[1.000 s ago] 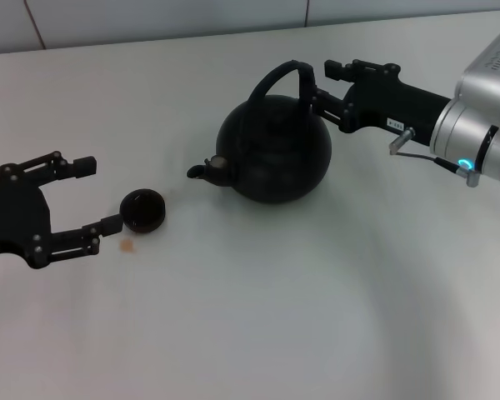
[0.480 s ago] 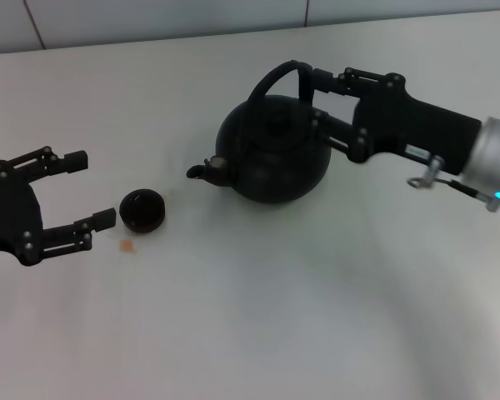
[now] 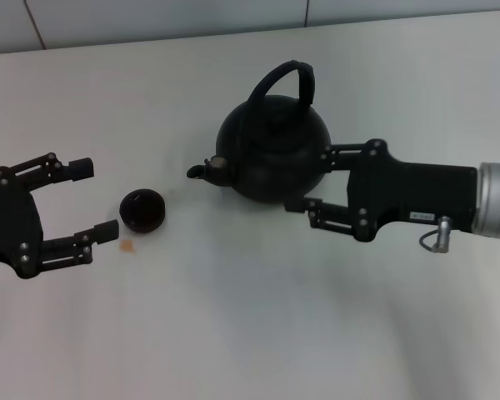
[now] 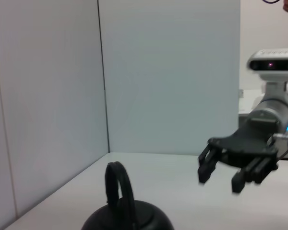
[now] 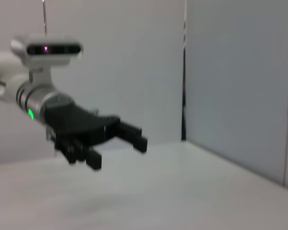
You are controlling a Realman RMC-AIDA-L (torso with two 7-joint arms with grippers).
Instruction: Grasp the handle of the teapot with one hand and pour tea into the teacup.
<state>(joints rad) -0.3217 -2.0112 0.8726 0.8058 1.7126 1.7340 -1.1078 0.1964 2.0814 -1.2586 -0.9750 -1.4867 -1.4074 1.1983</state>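
We see the black teapot (image 3: 271, 154) standing upright a little above the middle of the head view, its arched handle (image 3: 285, 79) rising over the lid and its short spout (image 3: 204, 171) pointing toward the frame's left. The small black teacup (image 3: 142, 210) sits well apart from it, lower left of the spout, beside a tiny tan speck (image 3: 127, 246) on the white table (image 3: 233, 333). Our right gripper (image 3: 312, 179) hovers in the air off the pot's lower right flank, its fingers part open and holding nothing; in the head view one finger shows at the belly's side, the other just below it, and the handle is well above them. Our left gripper (image 3: 87, 200) waits at the left edge, spread wide and also empty, its fingertips near the cup but not touching. The risk, as we judge it, is that the right fingers hover in the air, clear of the round belly and not at the handle: pushing in there could shove the pot toward the cup, or slip off the smooth curve. The pot looks heavy and matte, like cast iron, squat and rounded; its handle is a thin hoop, so a loose grip could let the body swing when tilted. The cup is small, low and dark, easy to overshoot or nudge.
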